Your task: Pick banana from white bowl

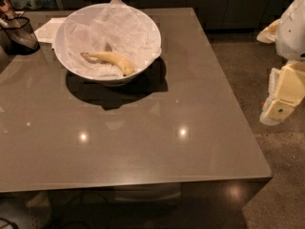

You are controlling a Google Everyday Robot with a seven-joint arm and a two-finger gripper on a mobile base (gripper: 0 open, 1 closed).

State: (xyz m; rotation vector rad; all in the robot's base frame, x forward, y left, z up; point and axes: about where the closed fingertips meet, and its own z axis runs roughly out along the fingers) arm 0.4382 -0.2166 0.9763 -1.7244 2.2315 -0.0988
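Your gripper point(284, 95) hangs right of the grey table point(205, 104), touching nothing, fully open, while the banana point(108, 59) lies in the white bowl point(142, 67) at far left.

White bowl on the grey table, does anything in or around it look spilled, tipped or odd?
Nothing is spilled or damaged. The large round white bowl stands upright with the pale yellow curved banana lying inside on crinkled white paper, which pokes up past the back rim. The robot's gripper hangs right of the grey table.
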